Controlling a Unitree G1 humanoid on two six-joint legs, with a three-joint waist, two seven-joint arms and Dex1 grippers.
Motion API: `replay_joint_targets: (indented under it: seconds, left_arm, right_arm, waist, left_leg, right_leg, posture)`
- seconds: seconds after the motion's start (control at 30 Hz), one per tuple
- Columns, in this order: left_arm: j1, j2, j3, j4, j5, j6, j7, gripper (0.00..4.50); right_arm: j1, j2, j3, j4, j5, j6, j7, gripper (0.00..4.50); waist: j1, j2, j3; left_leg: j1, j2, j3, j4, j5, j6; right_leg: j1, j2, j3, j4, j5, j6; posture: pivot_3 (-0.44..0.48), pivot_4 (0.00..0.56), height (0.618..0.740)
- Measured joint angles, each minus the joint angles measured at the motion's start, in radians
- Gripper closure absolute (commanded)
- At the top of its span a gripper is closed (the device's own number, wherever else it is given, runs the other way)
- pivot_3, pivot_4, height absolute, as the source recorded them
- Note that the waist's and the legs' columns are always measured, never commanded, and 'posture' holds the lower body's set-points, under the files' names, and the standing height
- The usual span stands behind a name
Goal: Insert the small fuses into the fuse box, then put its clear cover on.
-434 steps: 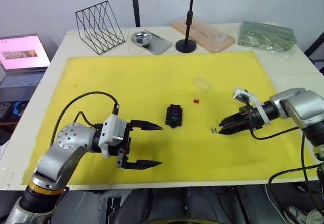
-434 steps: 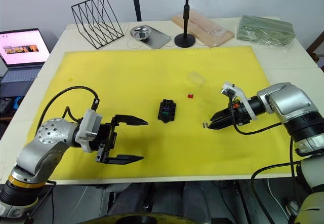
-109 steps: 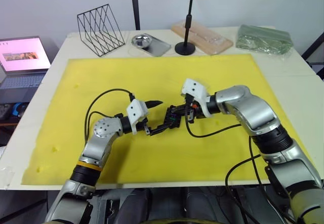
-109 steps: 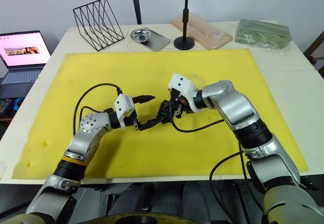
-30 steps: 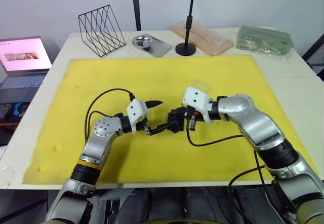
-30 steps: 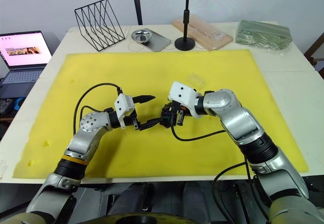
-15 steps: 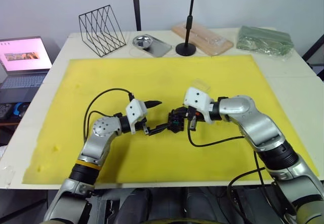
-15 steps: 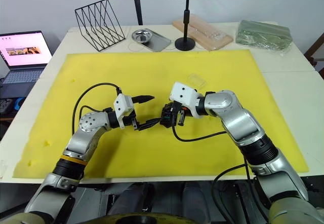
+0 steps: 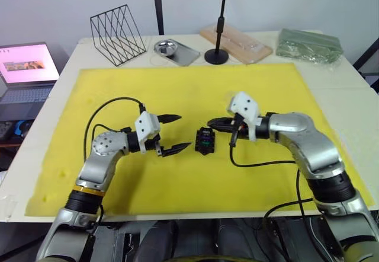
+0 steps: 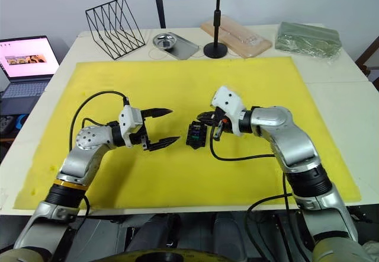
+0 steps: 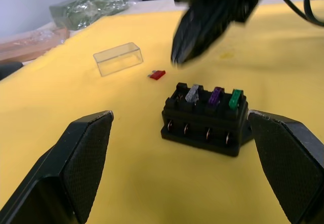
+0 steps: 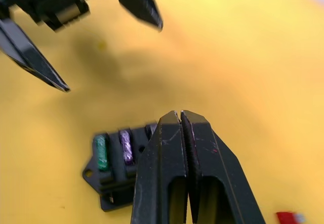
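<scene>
The black fuse box [image 9: 204,141] sits mid-mat, with a grey [image 11: 192,93], a purple [image 11: 216,96] and a green fuse [image 11: 234,98] standing in its top slots. A red fuse [image 11: 157,74] lies loose on the mat just beyond the box, and the clear cover [image 11: 118,58] rests a little farther off. My left gripper [image 9: 185,131] is open and empty, its fingertips a short way left of the box. My right gripper [image 9: 210,121] is shut, holds nothing I can see, and hovers just above the box's far side.
The yellow mat [image 9: 118,96] covers most of the table. Along the back stand a wire rack [image 9: 117,28], a metal tray [image 9: 176,50], a black stand base [image 9: 217,54], a wooden board in a clear tray [image 9: 237,41] and a green bag [image 9: 311,42]. A laptop [image 9: 26,66] sits far left.
My left gripper has pulled back left, off the fuse box. My right gripper has risen from the box and drawn back to the right, still shut.
</scene>
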Motion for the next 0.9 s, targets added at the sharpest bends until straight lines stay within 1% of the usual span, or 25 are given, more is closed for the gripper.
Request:
replay_joint_targets:
  seconds: [0.07,0.17,0.2,0.3,0.33,0.37,0.47,0.53,0.63,0.8,0.9]
  left_arm:
    - [-0.016,0.052,0.030,0.000,-0.010,0.012,-0.017,0.00]
    - [-0.020,0.117,0.090,0.006,-0.028,0.020,-0.042,0.00]
    - [-0.020,0.134,0.106,0.014,-0.036,0.024,-0.049,0.00]
    - [-0.011,0.167,0.146,0.028,-0.051,0.042,-0.053,0.00]
    - [-0.002,0.179,0.165,0.030,-0.058,0.047,-0.051,0.00]
    - [0.006,0.186,0.183,0.030,-0.064,0.054,-0.047,0.00]
    - [0.046,0.216,0.233,0.039,-0.069,0.061,-0.038,0.00]
    - [0.075,0.222,0.256,0.040,-0.069,0.061,-0.032,0.00]
    - [0.103,0.226,0.268,0.041,-0.069,0.061,-0.023,0.00]
    - [0.103,0.226,0.268,0.039,-0.069,0.063,-0.017,0.00]
    - [0.099,0.225,0.267,0.024,-0.074,0.073,-0.021,0.00]
  right_arm:
    - [0.012,-0.050,-0.048,-0.035,0.012,-0.006,0.002,4.46]
    - [0.074,-0.119,-0.113,-0.036,0.008,-0.049,0.004,3.88]
    - [0.108,-0.140,-0.137,-0.024,0.008,-0.081,0.013,3.59]
    - [0.187,-0.195,-0.203,0.024,0.004,-0.153,0.034,2.50]
    - [0.210,-0.214,-0.228,0.038,0.004,-0.175,0.040,2.07]
    - [0.228,-0.227,-0.249,0.047,0.004,-0.191,0.042,1.77]
    - [0.287,-0.251,-0.315,0.080,0.001,-0.243,0.041,0.65]
    - [0.319,-0.256,-0.334,0.102,-0.007,-0.271,0.038,0.02]
    - [0.343,-0.257,-0.353,0.128,-0.015,-0.290,0.026,0.02]
    - [0.340,-0.256,-0.349,0.130,-0.014,-0.295,-0.001,0.02]
    - [0.325,-0.241,-0.347,0.124,0.002,-0.255,-0.017,0.02]
  waist:
    - [0.001,0.000,0.000]
    - [0.000,0.000,0.000]
    - [0.000,0.000,0.000]
    - [0.000,0.000,0.000]
    - [-0.001,0.000,0.000]
    - [-0.001,0.000,0.000]
    - [-0.004,0.000,0.000]
    - [-0.004,0.000,0.000]
    - [-0.001,0.000,0.001]
    - [0.000,0.000,0.001]
    - [0.000,0.000,0.001]
  left_leg:
    - [0.000,0.000,0.000,0.000,0.000,0.000]
    - [0.000,0.000,0.001,0.000,0.000,0.000]
    - [0.000,0.000,0.001,0.000,0.000,0.000]
    - [0.000,0.000,0.001,0.000,0.000,0.000]
    - [0.000,0.000,0.001,0.000,0.000,0.000]
    - [0.000,0.001,0.001,-0.001,0.000,0.000]
    - [0.001,0.001,0.001,-0.001,0.000,0.000]
    - [0.001,0.001,0.002,-0.001,0.000,0.001]
    - [0.001,0.001,0.002,-0.001,0.000,0.000]
    - [0.001,0.001,0.002,-0.001,0.000,0.000]
    - [0.001,0.001,0.002,-0.001,0.000,0.000]
  right_leg:
    - [0.000,0.000,0.000,0.000,0.000,0.000]
    - [0.000,0.000,0.000,-0.001,0.000,0.000]
    - [0.000,0.000,0.000,-0.001,0.000,0.000]
    - [0.000,0.000,0.000,-0.001,0.000,0.000]
    - [0.000,0.000,0.000,-0.001,0.000,0.000]
    - [0.000,0.000,0.000,-0.001,0.000,0.000]
    - [0.000,0.001,0.000,-0.001,0.000,0.000]
    - [0.000,0.001,0.001,-0.001,0.000,0.000]
    - [0.000,0.001,0.001,-0.001,0.000,0.000]
    - [0.001,0.001,0.001,-0.001,0.000,0.000]
    - [0.001,0.001,0.001,-0.001,0.000,0.000]
  posture:
    - [0.000,0.150,0.740]
    - [0.000,0.150,0.740]
    - [0.000,0.150,0.740]
    - [0.000,0.150,0.740]
    - [0.000,0.150,0.740]
    - [0.000,0.150,0.740]
    - [0.000,0.150,0.740]
    - [0.000,0.150,0.740]
    - [0.000,0.150,0.740]
    - [0.000,0.150,0.740]
    - [0.000,0.150,0.740]
